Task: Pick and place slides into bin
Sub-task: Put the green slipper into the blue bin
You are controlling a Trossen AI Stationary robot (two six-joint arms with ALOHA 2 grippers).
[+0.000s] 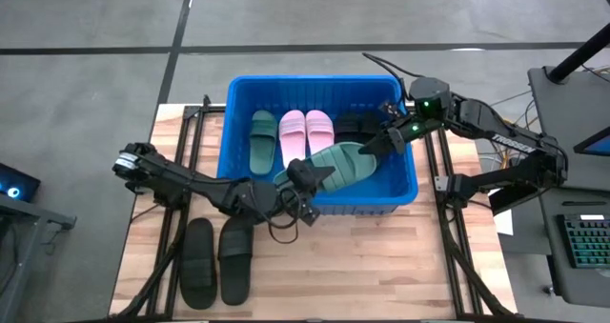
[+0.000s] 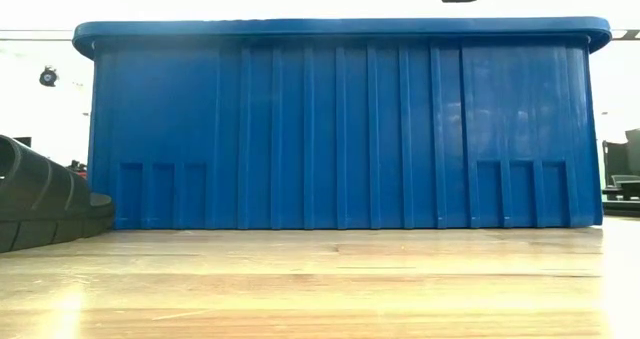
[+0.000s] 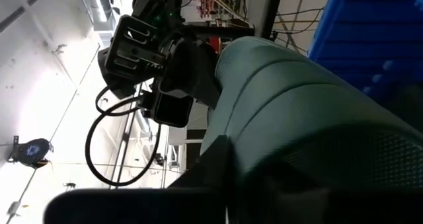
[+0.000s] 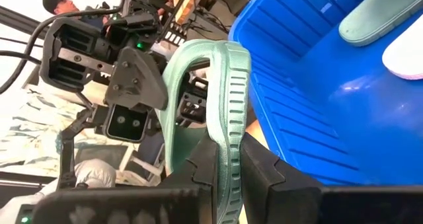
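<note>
Overhead, the right gripper point(image 1: 374, 145) is clamped on one end of a light green slide point(image 1: 335, 164), and the left gripper point(image 1: 303, 175) has closed on its other end, so both hold it above the bin point(image 1: 410, 191) near that crate's 5 o'clock corner. Inside the bin, toward 12 o'clock, lie another green slide point(image 1: 263, 138), a pink pair point(image 1: 305, 132) and black slides point(image 1: 355, 126). Outside, at the table's 7 o'clock, a black pair point(image 1: 215, 263) rests on the wooden table point(image 1: 362, 266).

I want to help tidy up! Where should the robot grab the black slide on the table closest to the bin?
Grip the broad strap of the black slide, coming straight down from above. It lies flat, sole down, with the strap arching up and its mate close beside it on the left.
</note>
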